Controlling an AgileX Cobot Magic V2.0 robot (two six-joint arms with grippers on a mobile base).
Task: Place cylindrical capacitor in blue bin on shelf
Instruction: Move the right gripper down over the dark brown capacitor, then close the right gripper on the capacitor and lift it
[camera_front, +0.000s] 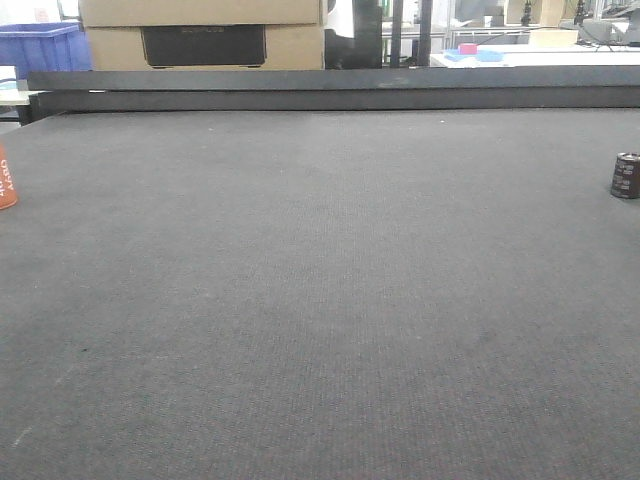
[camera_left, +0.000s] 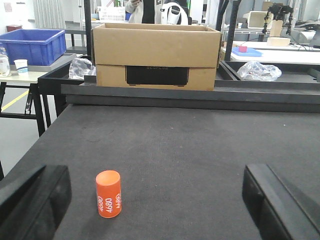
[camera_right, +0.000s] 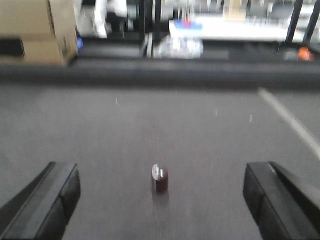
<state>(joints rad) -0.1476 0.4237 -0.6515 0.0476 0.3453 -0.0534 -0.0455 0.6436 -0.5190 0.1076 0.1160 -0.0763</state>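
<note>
**Capacitor not yet grasped, right gripper lined up on it**

The task is judged to be at its very beginning, since nothing is held and nothing has been delivered. The cylindrical capacitor (camera_right: 160, 179) is seen standing upright on the dark tabletop (camera_front: 300, 300), straight ahead of the right gripper (camera_right: 161, 200) and on the centre line between its fingers. The right gripper is spread wide, and the capacitor is touched by neither finger. The right wrist view is blurred, so the exact gap ahead of the fingertips cannot be told. In the front view the capacitor (camera_front: 626, 175) is found alone near the right edge of the picture, with bare cloth around it.

The left gripper (camera_left: 157, 200) is likewise spread wide and holds nothing. An orange item (camera_left: 108, 194) with white lettering stands just ahead of it, nearer its left finger, and is not called for by the task. A cardboard box (camera_left: 156, 55) is seen well beyond it, past the far edge of the tabletop.

No shelf is shown in any view, so the target bin cannot be identified. A blue crate (camera_left: 32, 45) is seen far ahead and to the left of the left gripper on a side table (camera_left: 35, 76), but whether it is the one meant cannot be told.

Everything is therefore left to be done. The right gripper has to be brought forward around the capacitor and pressed together on it. The capacitor then has to be lifted, carried to the shelf and released into the bin
</note>
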